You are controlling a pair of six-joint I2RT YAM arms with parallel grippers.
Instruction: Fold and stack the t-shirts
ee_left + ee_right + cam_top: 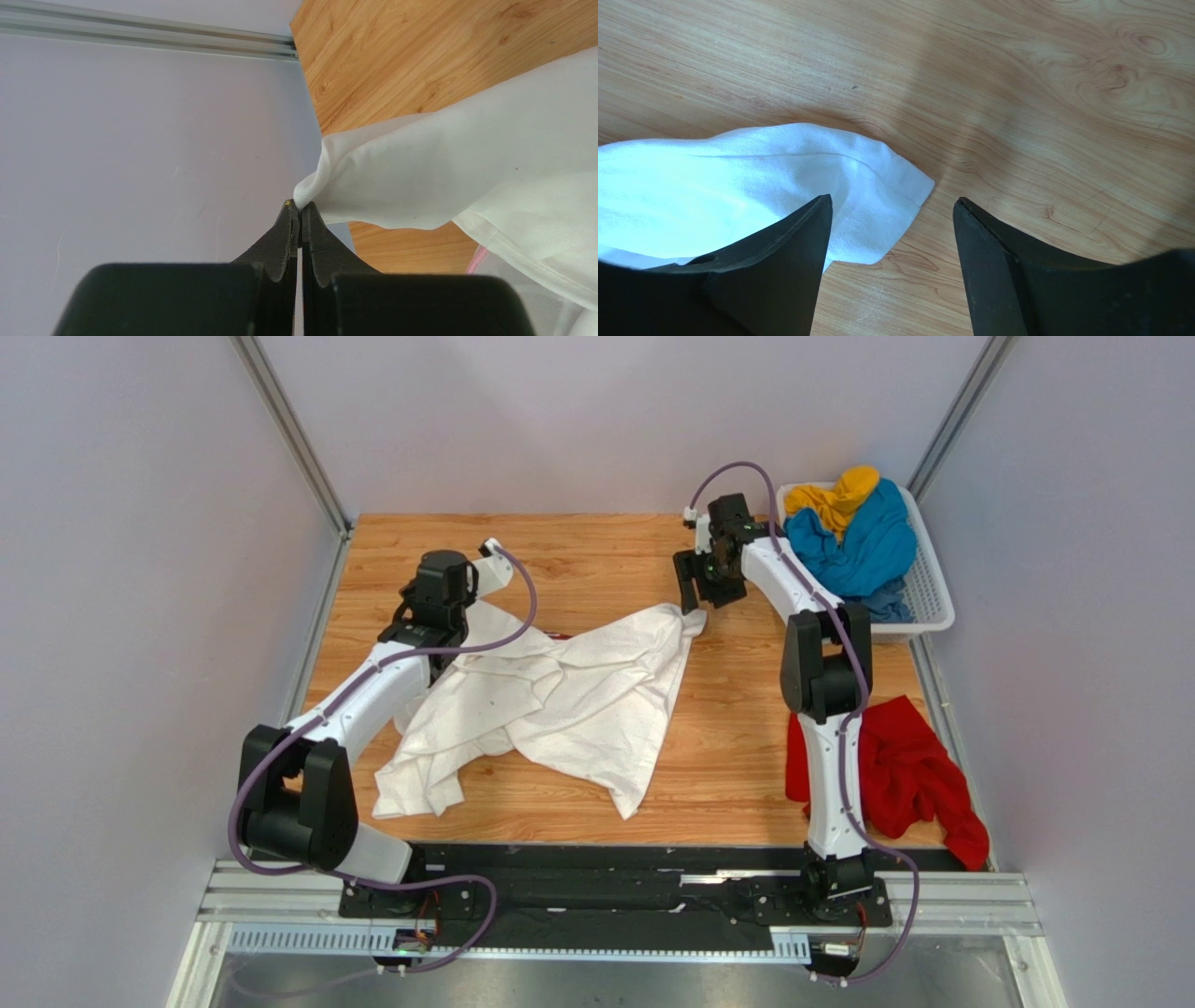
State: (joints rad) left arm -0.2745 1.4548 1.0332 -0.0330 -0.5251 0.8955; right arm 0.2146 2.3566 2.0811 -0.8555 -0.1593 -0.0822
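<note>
At the far right corner of the white t-shirt [561, 703], the right jaws stand wide, seemingly straddling the tip; the left jaws clamp its opposite far corner.

The hand [892, 201] hangs low over the bench [1053, 84], its two black fingers [787, 266] spread well apart with nothing between them but cloth and wood. A corner of the white shirt [738, 182] lies flat on the bench, reaching in from the view's left edge. Its hemmed tip points into the gap between the fingers. The finger on the view's left covers part of the cloth; the other stands over bare wood grain.
</note>
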